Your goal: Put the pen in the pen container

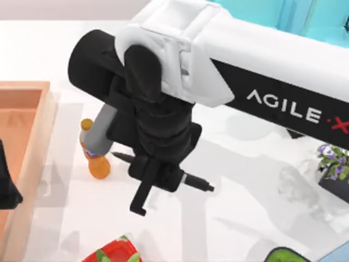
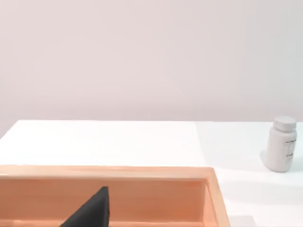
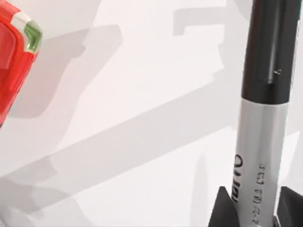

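The pen [image 1: 197, 183] lies across the middle of the desk [image 1: 245, 180], its black ends poking out left and right from under my right pincer [image 1: 158, 183]; in the right wrist view its white printed barrel [image 3: 258, 165] sits between the two dark fingertips [image 3: 222, 208], so I judge the pincer narrow and closed on the pen, though I cannot tell whether it has left the desk. To do this well I would keep the grip firm on the mid-barrel, lift straight up, and mind the orange bottle [image 1: 96, 155] just left of the pen — a swing that way could topple it. I cannot pick out a pen container for certain. The open holders I see are a teal box at the back right and a wooden tray [image 1: 43, 117] at the left edge, with my left pincer [image 1: 6, 191] parked over it, fingers not readable; the part of the tray I can see holds nothing else. A white pill bottle [image 2: 281, 144] stands beyond it — shut — and a red object [image 1: 117, 252] lies near, a potted plant [image 1: 332, 164] right.
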You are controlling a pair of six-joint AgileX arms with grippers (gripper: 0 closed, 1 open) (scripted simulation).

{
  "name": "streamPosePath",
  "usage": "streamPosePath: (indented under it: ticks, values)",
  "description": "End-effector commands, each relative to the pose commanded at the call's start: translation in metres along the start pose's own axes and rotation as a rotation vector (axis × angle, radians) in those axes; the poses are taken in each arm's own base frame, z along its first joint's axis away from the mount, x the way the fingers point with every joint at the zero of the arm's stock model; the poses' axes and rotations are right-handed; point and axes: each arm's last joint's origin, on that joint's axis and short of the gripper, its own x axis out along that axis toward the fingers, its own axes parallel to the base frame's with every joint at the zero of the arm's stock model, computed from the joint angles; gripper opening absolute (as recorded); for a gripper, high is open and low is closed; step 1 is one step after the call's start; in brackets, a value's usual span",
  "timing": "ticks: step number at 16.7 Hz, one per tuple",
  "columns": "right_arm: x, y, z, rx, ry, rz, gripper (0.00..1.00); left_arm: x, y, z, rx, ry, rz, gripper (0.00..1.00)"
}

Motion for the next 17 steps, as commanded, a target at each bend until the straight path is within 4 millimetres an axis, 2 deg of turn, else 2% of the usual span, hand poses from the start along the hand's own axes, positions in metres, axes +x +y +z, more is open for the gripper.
streamPosePath:
  ticks: [4,6,8,11,13,15,17]
  values:
    - [0.002,-0.008,0.001,0.018,-0.026,0.021,0.0,0.0,0.0,0.0,0.0,0.0,0.0,1.0]
    - [0.007,-0.022,0.003,0.041,-0.082,0.066,0.0,0.0,0.0,0.0,0.0,0.0,0.0,1.0]
    - [0.015,-0.045,0.005,0.073,-0.173,0.133,0.0,0.0,0.0,0.0,0.0,0.0,0.0,1.0]
    - [0.03,-0.095,0.001,0.123,-0.37,0.241,0.0,0.0,0.0,0.0,0.0,0.0,0.0,1.0]
    - [0.041,-0.137,-0.011,0.155,-0.521,0.301,0.0,0.0,0.0,0.0,0.0,0.0,0.0,1.0]
    - [0.053,-0.183,-0.035,0.182,-0.685,0.341,0.0,0.0,0.0,0.0,0.0,0.0,0.0,1.0]
    - [0.064,-0.229,-0.072,0.203,-0.851,0.354,0.0,0.0,0.0,0.0,0.0,0.0,0.0,1.0]
